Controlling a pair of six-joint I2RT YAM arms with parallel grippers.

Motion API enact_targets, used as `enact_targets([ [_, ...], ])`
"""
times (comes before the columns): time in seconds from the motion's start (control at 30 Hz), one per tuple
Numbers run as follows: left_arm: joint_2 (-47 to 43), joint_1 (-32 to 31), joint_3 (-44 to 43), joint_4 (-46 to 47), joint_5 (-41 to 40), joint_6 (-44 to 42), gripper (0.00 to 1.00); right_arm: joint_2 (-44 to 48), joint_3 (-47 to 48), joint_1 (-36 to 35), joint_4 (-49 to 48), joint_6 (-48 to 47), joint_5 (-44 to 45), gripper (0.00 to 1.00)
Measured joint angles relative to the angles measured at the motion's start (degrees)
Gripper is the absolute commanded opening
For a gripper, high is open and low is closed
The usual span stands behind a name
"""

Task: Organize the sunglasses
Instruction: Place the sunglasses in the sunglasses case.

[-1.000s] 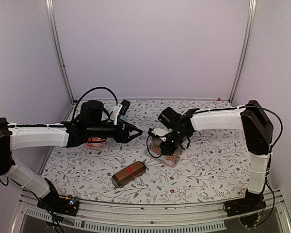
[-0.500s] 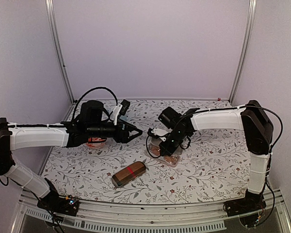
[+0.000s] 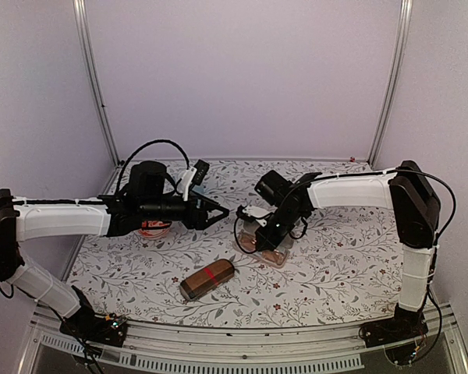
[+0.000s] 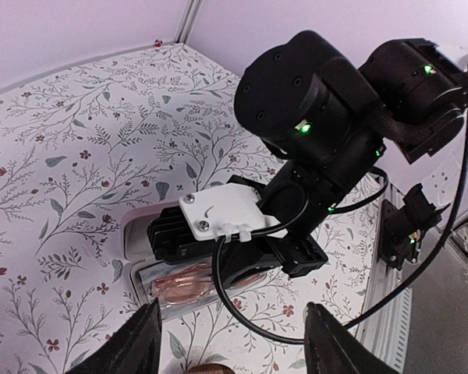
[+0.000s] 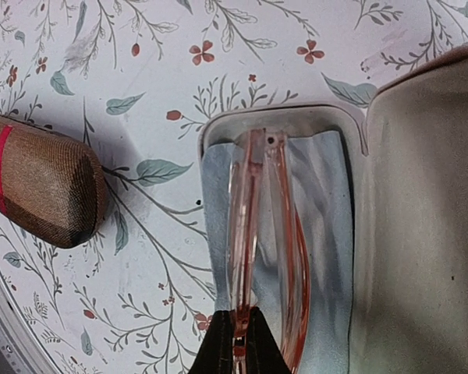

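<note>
Right wrist view: the right gripper [image 5: 240,343] is pinched closed on the pale translucent pinkish-tan plastic glasses [image 5: 253,226], which lie on a blue cloth [image 5: 327,234] inside the open pale oblong case [image 5: 421,195], right of centre. The left gripper [image 3: 222,211] hovers just left, fingers spread.

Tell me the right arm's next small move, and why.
Probably lower slightly, then let go. The right arm's fingers are pinched near the middle of the pinkish glasses, which sit folded, lengthwise over the tray of the open case, inside its rim. Whether they touch the lining I cannot tell.
</note>
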State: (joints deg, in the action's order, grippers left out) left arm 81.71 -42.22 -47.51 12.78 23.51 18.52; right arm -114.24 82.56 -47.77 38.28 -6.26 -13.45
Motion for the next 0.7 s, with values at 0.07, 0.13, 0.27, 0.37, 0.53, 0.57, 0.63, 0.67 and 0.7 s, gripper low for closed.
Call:
enact_targets([
  [0.07, 0.0, 0.0, 0.0, 0.0, 0.0, 0.0, 0.64, 0.2, 0.0, 0.1, 0.0, 0.0, -0.6, 0.01],
  [0.13, 0.0, 0.0, 0.0, 0.0, 0.0, 0.0, 0.63, 0.2, 0.0, 0.2, 0.0, 0.0, -1.1, 0.01],
  [0.27, 0.0, 0.0, 0.1, 0.0, 0.0, 0.0, 0.64, 0.2, 0.0, 0.3, 0.1, -0.4, -2.4, 0.01],
  [0.37, 0.0, 0.0, 0.1, 0.0, 0.0, 0.0, 0.64, 0.2, 0.0, 0.6, 0.1, -0.7, -3.1, 0.01],
  [0.53, 0.0, 0.0, 0.1, 0.0, 0.0, 0.0, 0.64, 0.2, 0.0, 1.2, 0.1, -1.4, -3.8, 0.01],
  [0.57, 0.0, 0.0, 0.1, 0.0, 0.0, 0.0, 0.64, 0.2, 0.0, 1.4, 0.1, -1.6, -3.9, 0.01],
  [0.63, 0.0, 0.0, 0.1, 0.0, 0.0, 0.0, 0.64, 0.2, 0.0, 1.8, 0.3, -2.0, -4.2, 0.01],
  [0.67, 0.0, 0.0, 0.1, 0.0, 0.0, 0.0, 0.64, 0.2, 0.0, 2.0, 0.3, -2.2, -4.4, 0.01],
  [0.7, 0.0, 0.0, 0.1, 0.0, 0.0, 0.0, 0.64, 0.1, 0.0, 2.2, 0.4, -2.4, -4.6, 0.01],
])
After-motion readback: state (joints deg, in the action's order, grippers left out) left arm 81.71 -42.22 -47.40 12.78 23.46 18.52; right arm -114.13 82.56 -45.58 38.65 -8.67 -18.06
